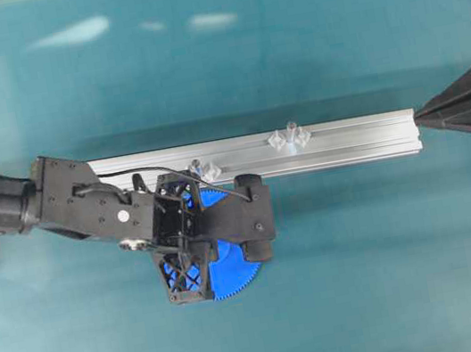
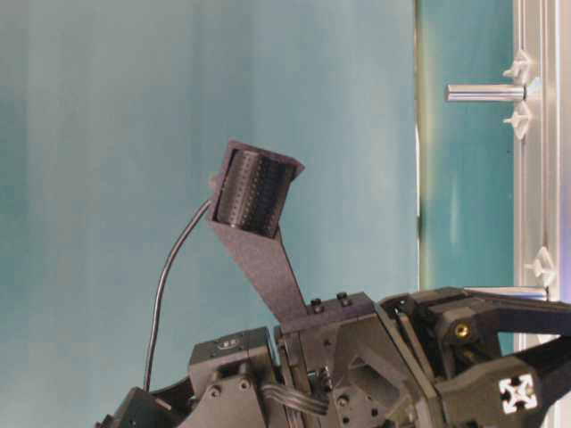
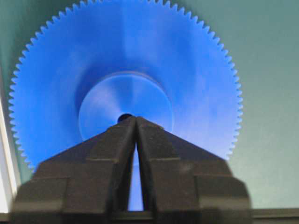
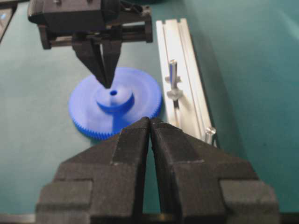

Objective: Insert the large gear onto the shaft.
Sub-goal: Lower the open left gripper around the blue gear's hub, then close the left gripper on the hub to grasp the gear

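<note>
I see the large gear lying flat on the green table, in the lower centre of the overhead view, just beside the aluminium rail. My left gripper points down over the gear's raised hub; its fingertips sit at the rim of the bore hole, nearly together with only a narrow slit between them, gripping nothing. The shaft stands upright on the rail, apart from the gear. My right gripper has its fingers pressed together, empty.
</note>
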`<state>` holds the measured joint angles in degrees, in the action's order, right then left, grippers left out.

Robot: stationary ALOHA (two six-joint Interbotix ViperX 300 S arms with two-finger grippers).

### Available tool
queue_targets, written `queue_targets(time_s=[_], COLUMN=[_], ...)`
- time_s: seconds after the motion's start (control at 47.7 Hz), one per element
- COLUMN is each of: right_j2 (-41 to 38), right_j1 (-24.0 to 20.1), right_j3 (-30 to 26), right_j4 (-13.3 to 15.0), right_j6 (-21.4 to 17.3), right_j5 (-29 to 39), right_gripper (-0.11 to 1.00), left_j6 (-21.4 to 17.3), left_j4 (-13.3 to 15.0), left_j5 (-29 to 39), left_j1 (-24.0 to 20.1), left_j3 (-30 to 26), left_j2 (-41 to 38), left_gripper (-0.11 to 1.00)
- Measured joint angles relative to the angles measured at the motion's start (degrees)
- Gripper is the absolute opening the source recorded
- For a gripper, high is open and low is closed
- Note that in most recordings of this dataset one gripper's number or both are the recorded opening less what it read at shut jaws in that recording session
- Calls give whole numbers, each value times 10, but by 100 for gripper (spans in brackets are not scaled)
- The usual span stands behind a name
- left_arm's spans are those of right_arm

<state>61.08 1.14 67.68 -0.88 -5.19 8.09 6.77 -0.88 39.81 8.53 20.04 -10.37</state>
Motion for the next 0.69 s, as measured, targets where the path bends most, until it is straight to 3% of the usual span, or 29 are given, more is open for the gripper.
queue_targets(time_s=[0.189,0.272,0.335,0.691], right_j2=[0,0,0,3], right_j1=[0,0,0,0], right_j3=[0,1,1,2], right_j4=[-1,0,-1,0], right_j6=[0,0,-1,-1], right_j5=[3,2,3,2], right_gripper=[16,16,16,16], left_j6=[3,3,1,1], left_j4=[0,0,0,0], left_j5=[0,0,0,5], left_j1=[0,0,-1,-18], left_j3=[0,-1,-2,-5], left_j2=[-1,-6,-10,-14], left_gripper=[73,91,95,95])
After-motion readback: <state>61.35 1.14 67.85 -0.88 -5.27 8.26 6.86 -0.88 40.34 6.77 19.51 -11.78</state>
